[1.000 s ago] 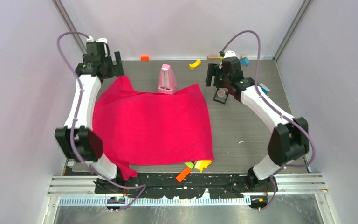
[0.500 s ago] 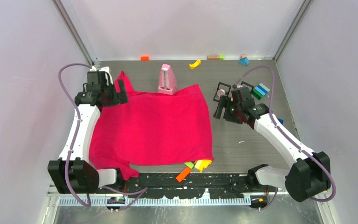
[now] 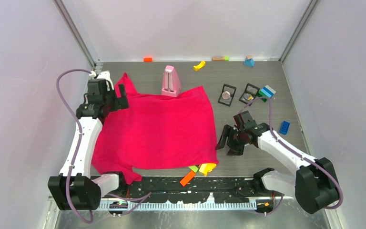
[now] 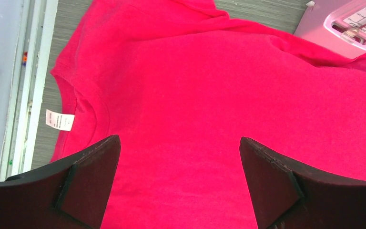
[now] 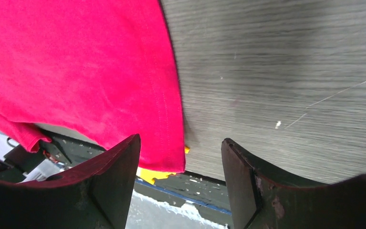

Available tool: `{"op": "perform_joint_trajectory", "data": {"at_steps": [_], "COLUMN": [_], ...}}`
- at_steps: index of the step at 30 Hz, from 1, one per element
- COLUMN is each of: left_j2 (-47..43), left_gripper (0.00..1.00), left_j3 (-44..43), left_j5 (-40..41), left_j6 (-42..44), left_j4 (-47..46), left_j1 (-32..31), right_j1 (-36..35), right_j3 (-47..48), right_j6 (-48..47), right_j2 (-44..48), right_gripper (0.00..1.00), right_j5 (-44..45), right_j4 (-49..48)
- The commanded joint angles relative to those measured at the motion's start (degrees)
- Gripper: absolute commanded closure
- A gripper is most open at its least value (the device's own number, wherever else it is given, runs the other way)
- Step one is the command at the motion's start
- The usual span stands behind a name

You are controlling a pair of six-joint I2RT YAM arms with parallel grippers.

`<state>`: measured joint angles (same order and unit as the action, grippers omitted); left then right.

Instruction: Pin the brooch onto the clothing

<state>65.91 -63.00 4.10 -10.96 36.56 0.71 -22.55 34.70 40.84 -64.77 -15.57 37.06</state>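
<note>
A small white tag [image 4: 60, 120] is sewn just inside the collar of the T-shirt [image 3: 157, 129]. It carries lines of print, but they are too small to read. The pink metronome [image 3: 171, 81] at the shirt's far edge has a marked scale on its face, also unreadable.

The left jaws stand wide apart above the shirt's upper part near the collar, with nothing between them. The right jaws are also apart and hold nothing. They hang over the shirt's side hem and the bare table [image 3: 138, 71], close to the near right corner of the cloth, where a yellow block [image 5: 157, 175] peeks out from under the hem.

The shirt lies spread across the middle of the table, bright crimson-pink and mostly flat with soft wrinkles. One sleeve sticks out at the far left.

Two black frames [image 3: 227, 94] beyond the right jaws each hold a small round piece, perhaps a brooch.
</note>
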Motion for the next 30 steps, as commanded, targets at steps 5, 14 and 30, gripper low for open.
{"op": "perform_joint_trajectory", "data": {"at_steps": [5,14,30], "left_j2": [-2.36,-2.70,-3.35], "left_gripper": [0.00,0.00,0.00], "left_j3": [1.71,2.13,2.48], "left_j5": [1.21,1.99,2.82], "left_j6": [1.51,1.64,1.75], "left_j4": [-3.12,-2.91,-2.82], "left_j1": [-0.01,-0.01,0.00], "right_j1": [-2.25,-4.26,-7.33], "right_j3": [-0.81,-2.29,-3.32], "right_j6": [3.65,4.37,7.10], "right_j2": [-3.54,-4.46,-4.48], "right_gripper": [0.32,0.35,0.89], "right_j5": [-8.33,-9.04,-7.48], "right_j4": [-3.14,-1.56,-1.80]}}
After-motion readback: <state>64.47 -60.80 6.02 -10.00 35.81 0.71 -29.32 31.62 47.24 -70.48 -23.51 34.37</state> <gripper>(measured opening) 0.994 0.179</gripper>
